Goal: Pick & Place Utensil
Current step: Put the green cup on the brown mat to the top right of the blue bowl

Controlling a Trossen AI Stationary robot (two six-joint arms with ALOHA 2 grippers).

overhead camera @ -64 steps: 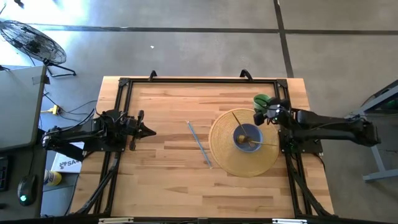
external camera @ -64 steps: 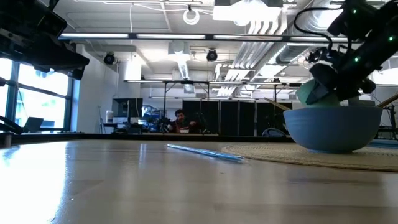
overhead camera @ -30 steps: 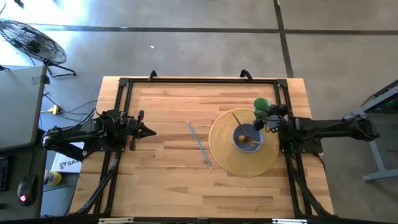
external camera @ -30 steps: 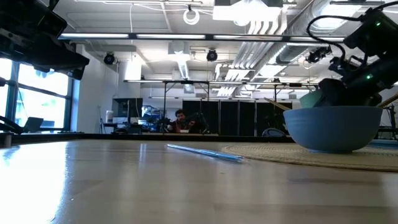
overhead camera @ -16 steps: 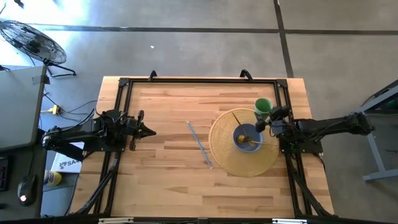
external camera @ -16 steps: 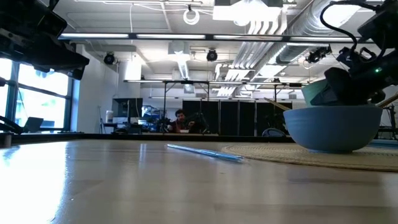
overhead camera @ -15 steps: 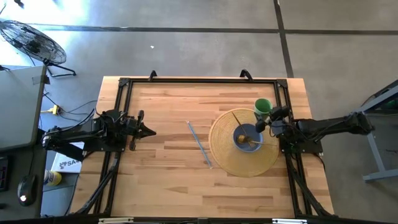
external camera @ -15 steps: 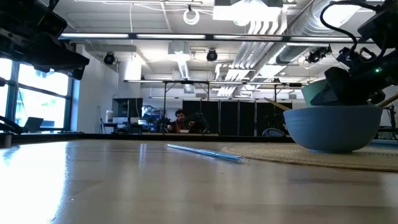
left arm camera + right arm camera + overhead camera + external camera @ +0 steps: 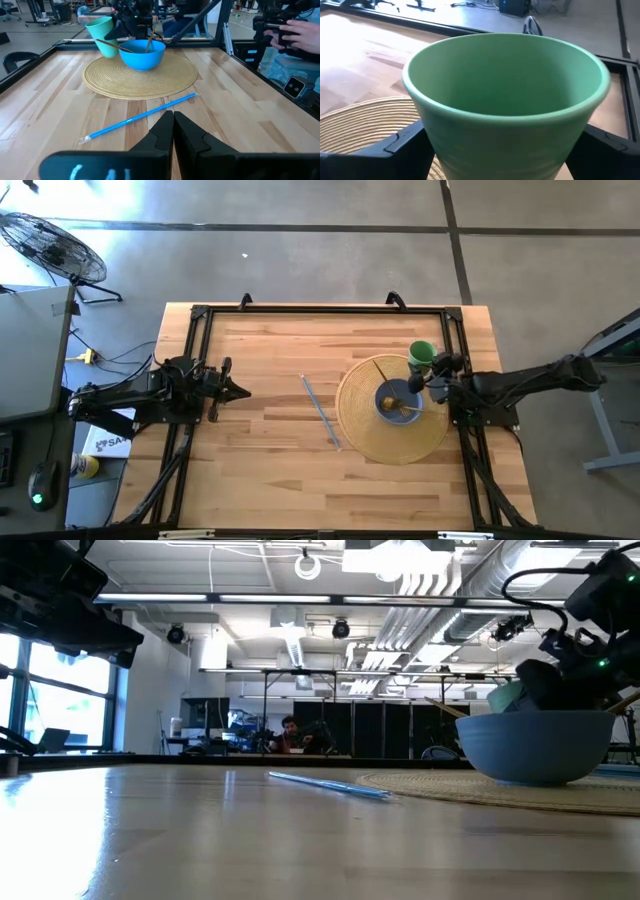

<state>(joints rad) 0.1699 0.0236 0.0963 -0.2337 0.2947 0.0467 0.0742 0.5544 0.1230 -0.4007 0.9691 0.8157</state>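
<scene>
High view
Desk (image 9: pixel 270 460): light wood, with a black frame round its edge.
Mat (image 9: pixel 365 430): round and woven, on the right part of the desk.
Bowl (image 9: pixel 392 393): blue, on the mat, with a wooden utensil (image 9: pixel 404 409) lying in it.
Cup (image 9: pixel 421 352): green, at the far right rim of the mat, just beside the bowl.
Right hand (image 9: pixel 437 370): at the cup, beside the bowl.
Straw (image 9: pixel 321 412): pale blue, flat on the bare wood just left of the mat.
Left hand (image 9: pixel 237 390): raised at the left side of the desk, well apart from the straw.

Low view
Bowl (image 9: pixel 535 745): sits on the mat (image 9: pixel 470 790); the cup (image 9: pixel 508 696) shows tilted behind its rim, with the right hand's dark body against it.
Straw (image 9: pixel 330 784): lies on the desk left of the mat.

Left wrist view
Left hand (image 9: pixel 173 131): fingers pressed together, holding nothing.
Straw (image 9: pixel 140 118): lies between this hand and the mat (image 9: pixel 140 77).
Bowl (image 9: pixel 142 53): on the mat, utensil handles leaning out; the cup (image 9: pixel 102 36) tilts beside it.
Person's hand (image 9: pixel 297 34): beyond the desk's edge.

Right wrist view
Right hand (image 9: pixel 505 140): fingers spread wide and closed against both sides of the cup (image 9: pixel 505 100).
</scene>
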